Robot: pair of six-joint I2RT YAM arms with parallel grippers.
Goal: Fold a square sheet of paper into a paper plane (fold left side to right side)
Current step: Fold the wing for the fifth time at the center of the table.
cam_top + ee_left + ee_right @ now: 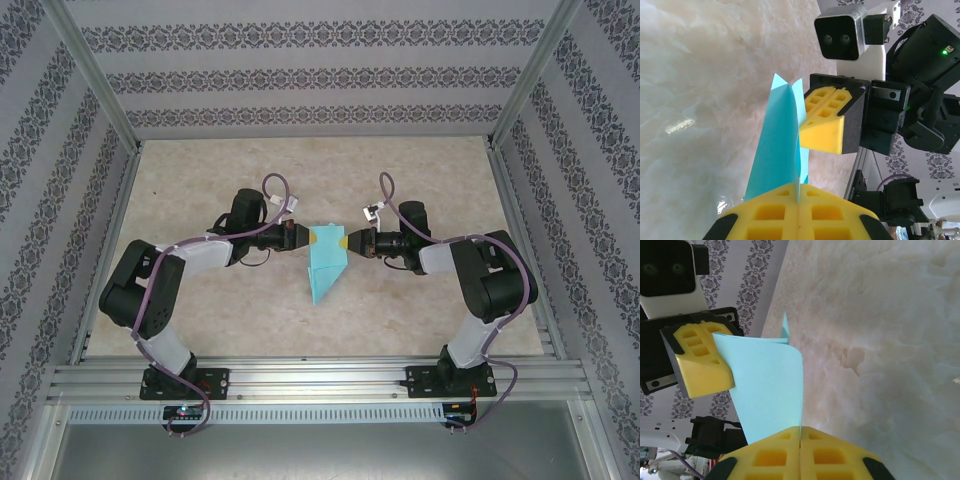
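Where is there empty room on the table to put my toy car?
The widest bare patch of table lies beyond the left gripper and right gripper, up to the back wall. A smaller one sits between the blue paper and the metal rail in front. The middle is crowded: both grippers pinch the paper there.

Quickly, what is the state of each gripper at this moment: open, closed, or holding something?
Left gripper: jaws closed, holding one edge of the teal paper.
Right gripper: jaws closed, holding the opposite edge of the teal paper.
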